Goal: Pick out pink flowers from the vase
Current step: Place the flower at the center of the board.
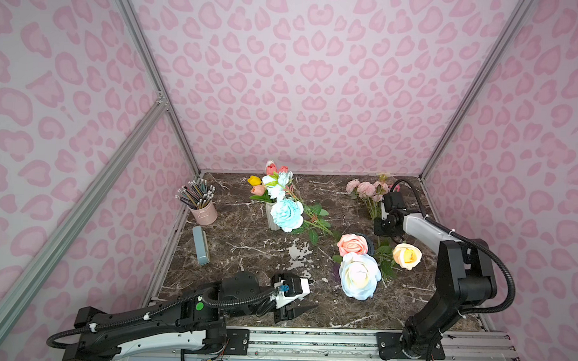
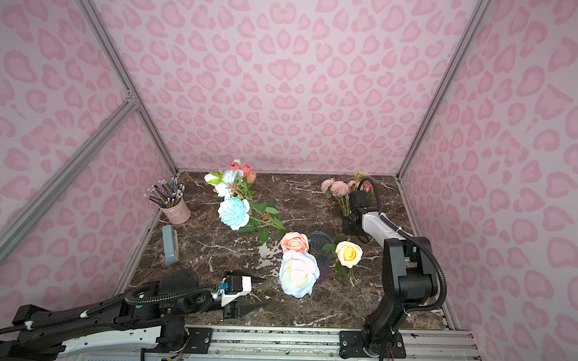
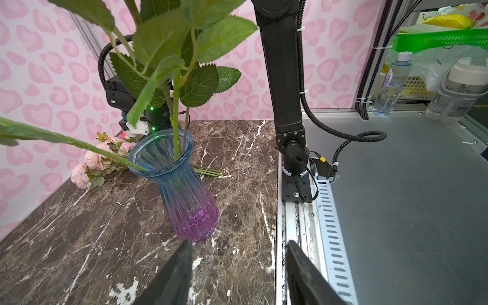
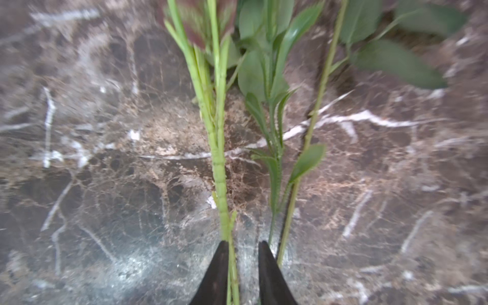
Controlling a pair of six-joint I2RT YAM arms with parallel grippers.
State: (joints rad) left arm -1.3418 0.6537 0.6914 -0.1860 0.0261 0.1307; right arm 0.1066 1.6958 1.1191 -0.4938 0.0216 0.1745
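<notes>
Marble table (image 1: 245, 252): vase (image 3: 184, 184) before open left pincer (image 1: 314, 294); right pincer (image 4: 243, 244), parted, straddles pink flowers' (image 1: 366, 189) stem (image 4: 221, 169).

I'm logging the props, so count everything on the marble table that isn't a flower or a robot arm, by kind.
Vases: 2, a glass vase and a white vase
Pencil cup: 1
Grey case: 1
Total: 4

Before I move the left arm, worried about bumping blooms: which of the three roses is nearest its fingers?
The big white, blue-edged rose; the peach rose and yellow rose sit farther back.
</notes>
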